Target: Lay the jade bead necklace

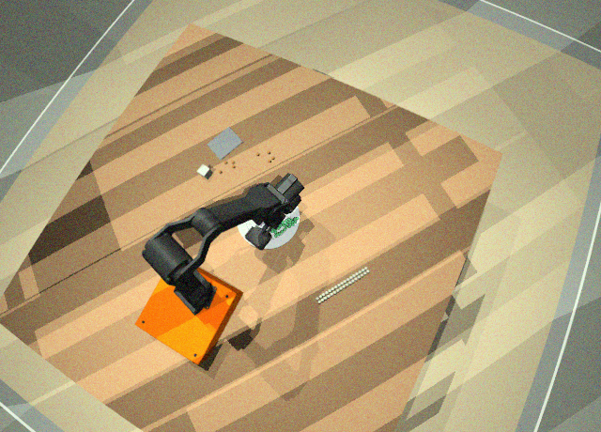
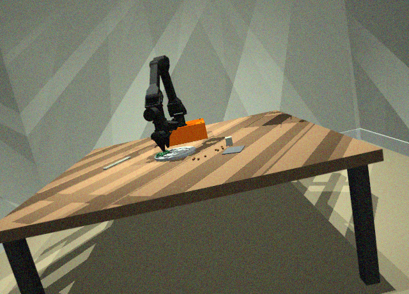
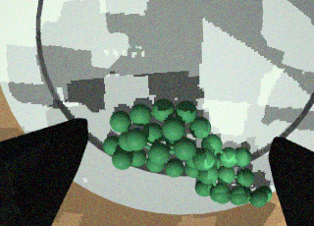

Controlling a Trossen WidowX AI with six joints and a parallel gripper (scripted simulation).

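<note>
The jade bead necklace is a bunched heap of green beads on one side of the round bead board. In the wrist view the heap lies across a stretch of the board's dark circular groove, with beads on both sides of it; the rest of the visible groove is bare. My gripper is open and low over the board, its fingers on either side of the heap with nothing gripped. In the top view the arm hides part of the board.
A double row of pale beads lies on the table away from the board. On the other side are a grey flat square, a small white block and several tiny brown beads. The orange base is under the arm.
</note>
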